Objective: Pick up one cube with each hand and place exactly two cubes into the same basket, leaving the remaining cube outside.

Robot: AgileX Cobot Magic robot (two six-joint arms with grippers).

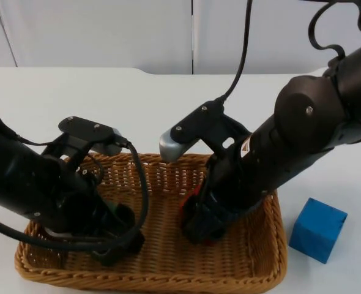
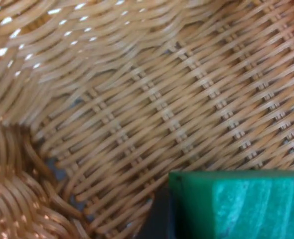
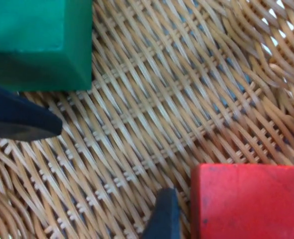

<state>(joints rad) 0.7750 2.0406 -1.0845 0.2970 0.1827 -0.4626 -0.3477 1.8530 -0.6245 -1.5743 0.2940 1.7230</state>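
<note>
Top view: both arms reach down into the wicker basket (image 1: 254,269) on the tabletop (image 1: 58,98).
Left gripper (image 1: 116,248): part open at the green cube (image 2: 241,206), at 7 o'clock in the basket.
Right gripper (image 1: 200,228): part open at the red cube (image 3: 251,201), near basket centre.
Blue cube (image 1: 318,229): outside, at 3 o'clock, just beside the rim.
Handling: cubes look rigid, light, smooth-faced; take hold across opposite flat faces.

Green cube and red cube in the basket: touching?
Apart. Right wrist view shows bare basket weave between green cube and red cube.
</note>
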